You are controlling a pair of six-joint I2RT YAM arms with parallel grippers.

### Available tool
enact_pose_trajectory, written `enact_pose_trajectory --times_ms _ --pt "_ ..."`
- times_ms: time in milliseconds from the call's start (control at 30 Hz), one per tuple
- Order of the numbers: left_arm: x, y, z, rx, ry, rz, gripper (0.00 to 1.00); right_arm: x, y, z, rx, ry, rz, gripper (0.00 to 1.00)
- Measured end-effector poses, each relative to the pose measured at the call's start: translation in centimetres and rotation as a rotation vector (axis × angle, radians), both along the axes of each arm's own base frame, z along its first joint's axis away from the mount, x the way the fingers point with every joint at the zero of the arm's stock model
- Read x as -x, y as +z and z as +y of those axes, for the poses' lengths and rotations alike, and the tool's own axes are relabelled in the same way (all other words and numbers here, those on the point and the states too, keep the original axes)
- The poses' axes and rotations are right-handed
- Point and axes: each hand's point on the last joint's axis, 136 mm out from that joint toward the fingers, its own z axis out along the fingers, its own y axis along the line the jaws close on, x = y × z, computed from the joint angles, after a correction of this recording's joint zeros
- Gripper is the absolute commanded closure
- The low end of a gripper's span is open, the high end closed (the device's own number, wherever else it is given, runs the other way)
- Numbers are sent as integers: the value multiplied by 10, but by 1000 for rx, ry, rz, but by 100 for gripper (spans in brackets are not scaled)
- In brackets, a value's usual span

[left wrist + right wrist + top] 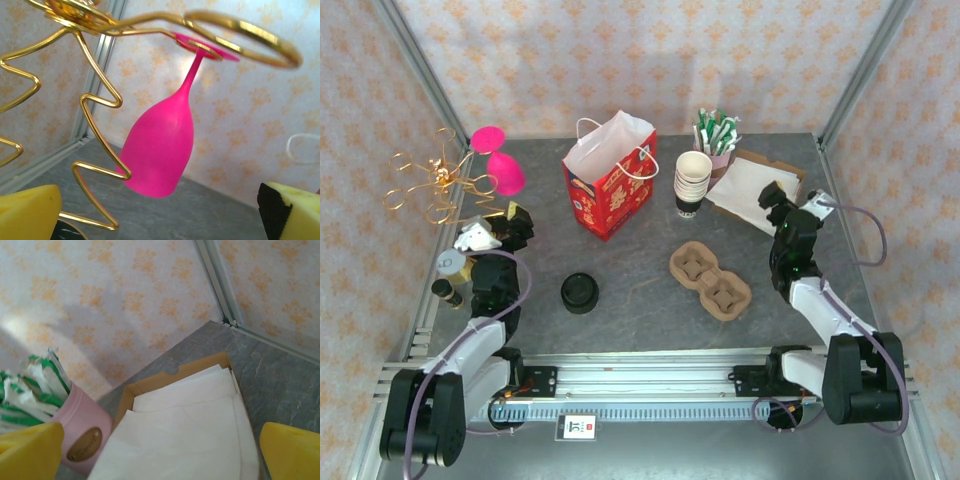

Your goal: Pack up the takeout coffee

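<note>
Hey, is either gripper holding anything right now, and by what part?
Nothing is held. The left gripper and right gripper are both open, with nothing between their fingers.

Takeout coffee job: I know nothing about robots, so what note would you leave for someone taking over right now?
Left gripper: open, empty, near the gold glass rack.
Right gripper: open, empty, by the napkin box.
Things: red paper bag stands open at the back, with the paper cup stack to its right. The cardboard cup carrier is mid-table and empty, with the black lid to its left.
Done: nothing visibly packed.
Left: cup, lid, carrier, bag.
</note>
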Motion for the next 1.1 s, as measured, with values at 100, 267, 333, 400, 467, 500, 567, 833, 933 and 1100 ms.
enact_pose_trajectory --times_ms 100,267,333,400,467,500,567,833,933,1100 --pt "6 2 0 128 -20 -64 1 1 -13 4 -66 10 68 0" --pt "-8 -15 -14 258 -112 37 1 2 -28 17 -124 66 207 0" --pt "-17 -11 -23 280 -153 84 1 -4 -20 22 -132 90 237 1" --pt "-23 -4 -38 287 -205 117 1 -10 -9 29 -139 120 253 3" --pt "-26 -1 -59 285 -269 154 1 -16 2 42 -140 163 273 4" --pt "-26 -1 -68 283 -297 172 1 -19 6 48 -136 180 287 4" --pt "-26 -6 -91 278 -364 227 1 -28 12 67 -123 228 326 5" --pt "-20 1 -160 226 -553 365 1 -43 28 131 -74 359 432 17" --pt "-17 15 -184 193 -617 372 1 -51 32 146 -64 380 448 24" --pt "-19 28 -207 149 -669 384 1 -66 27 164 -44 396 494 36"
